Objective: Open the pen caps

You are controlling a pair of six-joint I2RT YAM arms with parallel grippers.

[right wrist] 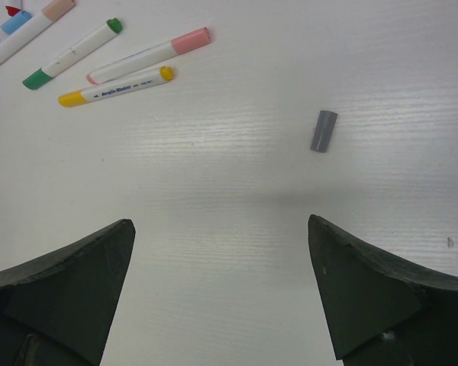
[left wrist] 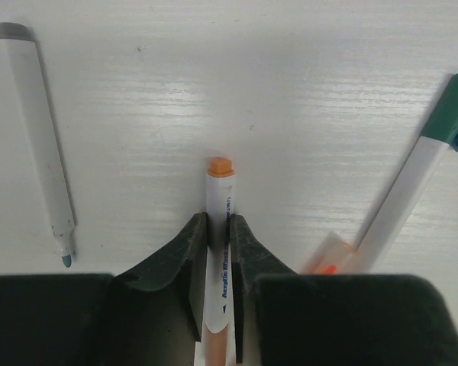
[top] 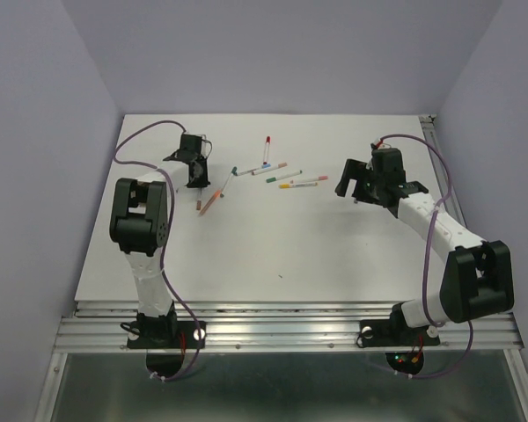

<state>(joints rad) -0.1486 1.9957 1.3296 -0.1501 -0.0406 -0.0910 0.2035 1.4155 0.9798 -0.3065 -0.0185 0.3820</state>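
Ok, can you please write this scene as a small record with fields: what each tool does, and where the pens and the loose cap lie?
left tool: shut on the orange-ended pen, fingers on its white barrel
right tool: open, holds nothing, over the bare table
loose cap: grey cap, lying alone ahead of the right tool
pen group: yellow pen, pink pen, green pen, lying close together, apart from the right tool
bare-tip pen: white pen, lying beside the left tool, untouched
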